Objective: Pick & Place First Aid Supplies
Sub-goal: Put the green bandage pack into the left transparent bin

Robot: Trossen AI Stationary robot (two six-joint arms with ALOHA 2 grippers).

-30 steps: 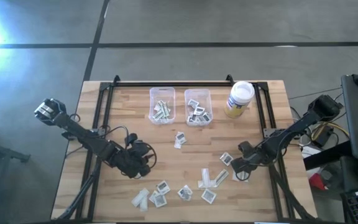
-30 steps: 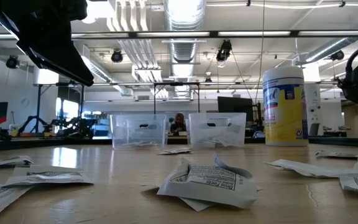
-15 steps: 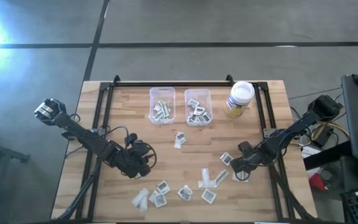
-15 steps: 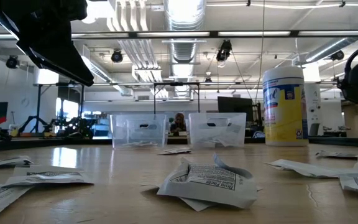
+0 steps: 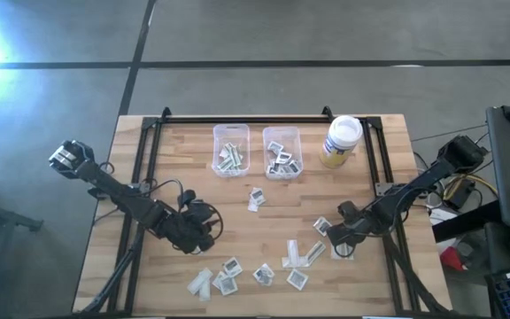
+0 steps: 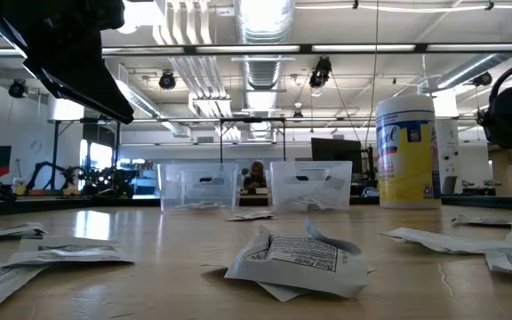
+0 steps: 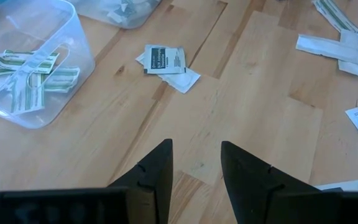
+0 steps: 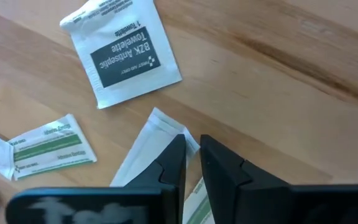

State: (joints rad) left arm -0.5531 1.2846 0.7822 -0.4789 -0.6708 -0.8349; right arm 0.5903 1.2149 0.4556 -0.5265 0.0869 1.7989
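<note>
First aid packets lie flat and scattered on the wooden table: a cluster near the front edge, crossed pale strips, and a pair below the bins. My right gripper points steeply down at the table's right. Its fingers are almost together on a pale strip packet. Beside that strip lie a square towelette packet and a green-printed strip. My left gripper hangs open over bare wood left of centre. My right gripper comes from above, pointing steeply down, and its two fingers close on the far end corner of the pale strip. The strip lies flat on the table and runs back under the fingers. The fingers hide the contact itself.
Two clear bins with packets inside stand at the table's far middle. A white-lidded yellowish jar stands to their right. A black frame rail runs along the far edge. Bare wood lies between the two arms.
</note>
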